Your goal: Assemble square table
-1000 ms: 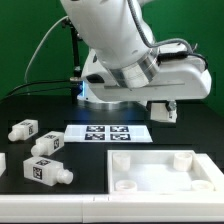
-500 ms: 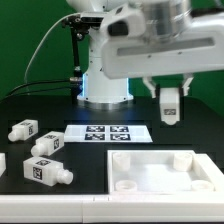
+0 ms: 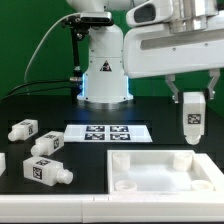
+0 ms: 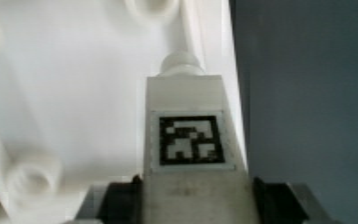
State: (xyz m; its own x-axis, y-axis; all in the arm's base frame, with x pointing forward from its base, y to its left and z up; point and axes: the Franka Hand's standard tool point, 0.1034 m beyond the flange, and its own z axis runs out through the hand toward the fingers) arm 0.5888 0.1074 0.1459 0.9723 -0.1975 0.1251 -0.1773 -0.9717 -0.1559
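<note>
My gripper (image 3: 191,98) is shut on a white table leg (image 3: 191,119) with a black-and-white tag and holds it upright in the air above the far right corner of the square tabletop slab (image 3: 165,182). In the wrist view the leg (image 4: 192,130) stands out from between my fingers (image 4: 114,195), with the white slab (image 4: 69,90) behind it. Three more tagged legs lie on the exterior view's left: one (image 3: 23,129), another (image 3: 46,145) and a third (image 3: 44,171).
The marker board (image 3: 108,133) lies flat on the black table behind the slab. The robot base (image 3: 104,85) stands at the back. A white part (image 3: 2,162) shows at the exterior view's left edge.
The gripper has turned the leg from lying sideways to upright and carried it toward the exterior view's right, over the slab's far right corner.
</note>
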